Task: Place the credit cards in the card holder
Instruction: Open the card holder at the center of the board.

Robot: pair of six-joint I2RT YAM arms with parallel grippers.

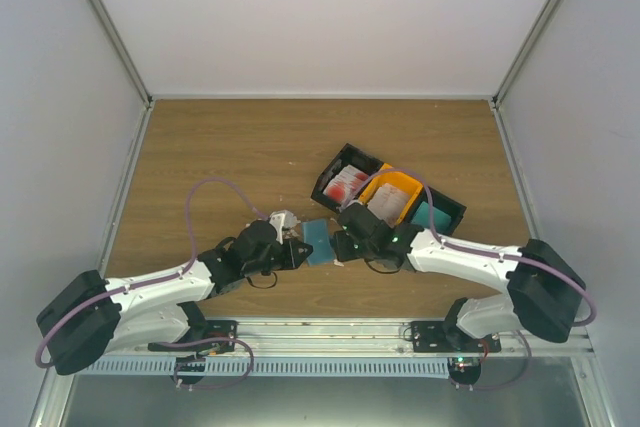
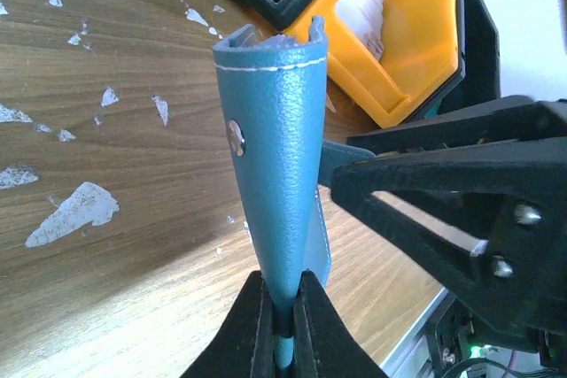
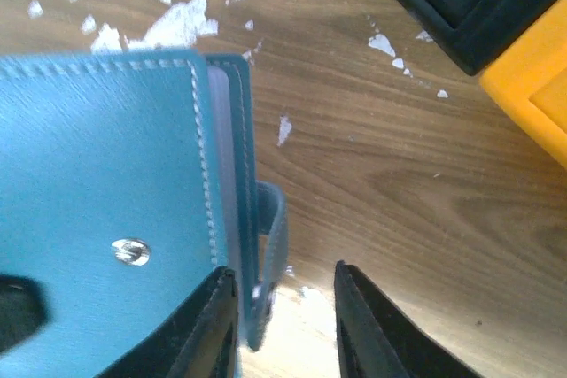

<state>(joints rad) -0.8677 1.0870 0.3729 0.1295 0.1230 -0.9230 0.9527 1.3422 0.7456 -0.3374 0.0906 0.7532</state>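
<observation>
The blue-teal card holder (image 1: 318, 240) is held between my two grippers at the table's middle. My left gripper (image 2: 283, 325) is shut on its lower edge, and the holder (image 2: 275, 148) stands up from the jaws. My right gripper (image 3: 283, 325) is open; the holder's cover (image 3: 106, 174) lies against its left finger and the small closure strap (image 3: 270, 254) hangs between the fingers. Credit cards lie in trays behind: red-and-white ones (image 1: 347, 183), whitish ones (image 1: 387, 202) and teal ones (image 1: 432, 215). No card is in either gripper.
A black tray (image 1: 335, 162) and an orange tray (image 1: 400, 183) sit just behind the grippers; the orange one also shows in the left wrist view (image 2: 416, 68). Torn white scraps (image 2: 75, 210) litter the wood, also in the right wrist view (image 3: 173, 24). White walls enclose the table.
</observation>
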